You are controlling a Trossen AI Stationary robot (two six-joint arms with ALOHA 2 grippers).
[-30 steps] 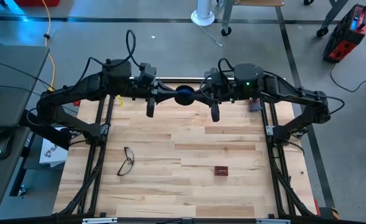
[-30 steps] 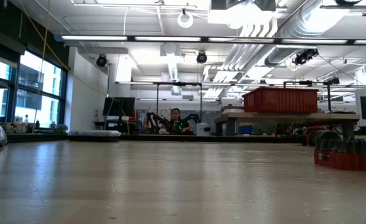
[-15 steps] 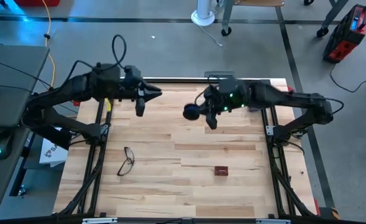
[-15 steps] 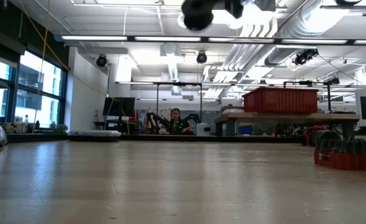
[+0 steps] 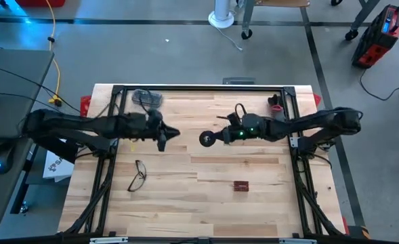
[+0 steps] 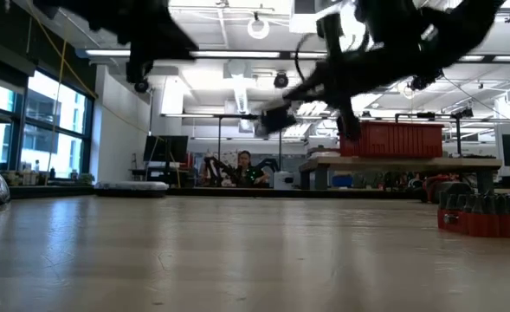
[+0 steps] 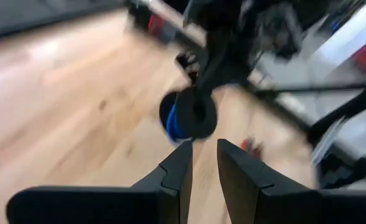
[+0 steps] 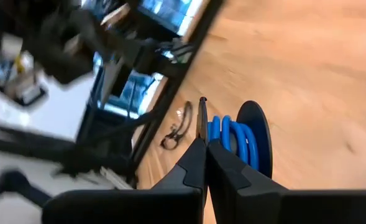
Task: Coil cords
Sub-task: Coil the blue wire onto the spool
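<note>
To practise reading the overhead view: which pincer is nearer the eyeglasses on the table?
Left. The left pincer hangs just beyond the eyeglasses, toward the table's far side. The right pincer, gripping the cable coil, is farther off toward the table's middle.

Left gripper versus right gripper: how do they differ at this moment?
The right gripper is shut on the blue coiled cord; the left gripper holds nothing, fingers slightly apart. The right gripper carries its load over the table's middle; the left gripper faces it from the left. Both hang above the table.
</note>
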